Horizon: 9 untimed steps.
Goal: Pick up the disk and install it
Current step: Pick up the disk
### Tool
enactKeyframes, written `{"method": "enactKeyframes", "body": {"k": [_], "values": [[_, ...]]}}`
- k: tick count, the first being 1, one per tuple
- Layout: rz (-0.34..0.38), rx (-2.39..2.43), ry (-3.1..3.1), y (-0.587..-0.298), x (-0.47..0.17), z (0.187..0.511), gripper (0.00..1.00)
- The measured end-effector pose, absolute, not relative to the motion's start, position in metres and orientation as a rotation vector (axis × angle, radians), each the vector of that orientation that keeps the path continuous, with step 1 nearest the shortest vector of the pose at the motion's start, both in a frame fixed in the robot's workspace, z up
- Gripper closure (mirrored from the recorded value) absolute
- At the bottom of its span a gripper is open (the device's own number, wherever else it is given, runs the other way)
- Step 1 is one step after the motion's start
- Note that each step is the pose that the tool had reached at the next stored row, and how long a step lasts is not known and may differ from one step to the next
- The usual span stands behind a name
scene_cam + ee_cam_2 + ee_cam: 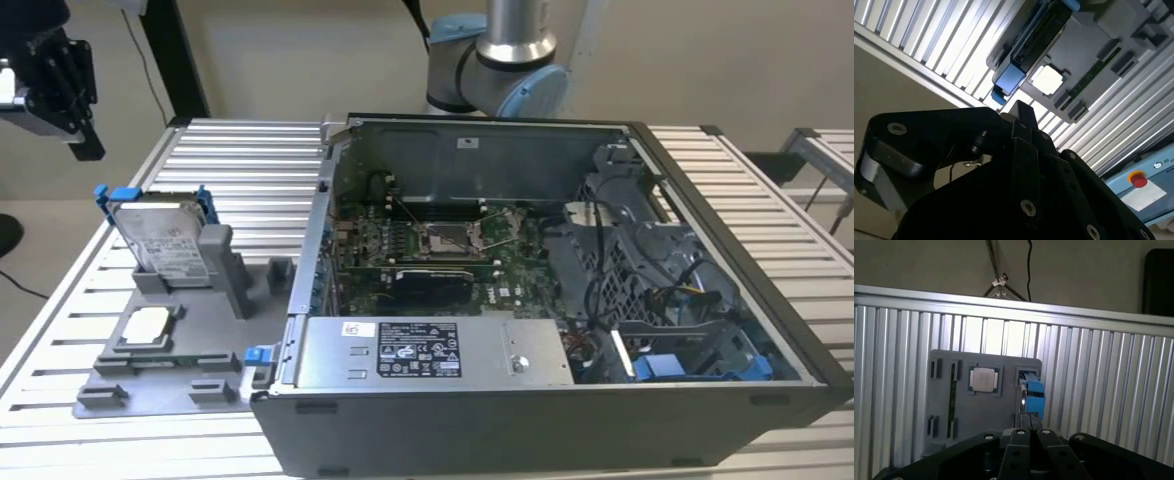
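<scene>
Silver rectangular metal disk [160, 238] in blue plastic bracket, being held upright by grey plastic holder [200, 330]; black gripper [1030, 432] well apart, fingers closed together, empty.

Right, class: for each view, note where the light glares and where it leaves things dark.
First wrist view: glare whitens the ribbed table beyond the grey holder. Second wrist view: table slats wash out white, while the gripper reads nearly black. Exterior view: light is even, though the computer case is shaded deep inside on that view's right.
</scene>
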<state>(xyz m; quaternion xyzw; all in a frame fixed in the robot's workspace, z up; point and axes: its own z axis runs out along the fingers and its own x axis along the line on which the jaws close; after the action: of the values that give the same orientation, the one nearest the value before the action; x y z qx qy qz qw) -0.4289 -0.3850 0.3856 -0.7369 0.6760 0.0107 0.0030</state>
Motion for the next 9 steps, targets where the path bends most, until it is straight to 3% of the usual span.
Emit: {"method": "enactKeyframes", "body": {"k": [5, 6, 9], "values": [[0.034, -2.311, 2.119, -0.385, -0.4289, 0.3856, 1.0], [0.034, -2.311, 2.119, -0.385, -0.4289, 0.3856, 0.0], [0.034, -2.311, 2.119, -0.385, -0.4289, 0.3856, 0.0]]}}
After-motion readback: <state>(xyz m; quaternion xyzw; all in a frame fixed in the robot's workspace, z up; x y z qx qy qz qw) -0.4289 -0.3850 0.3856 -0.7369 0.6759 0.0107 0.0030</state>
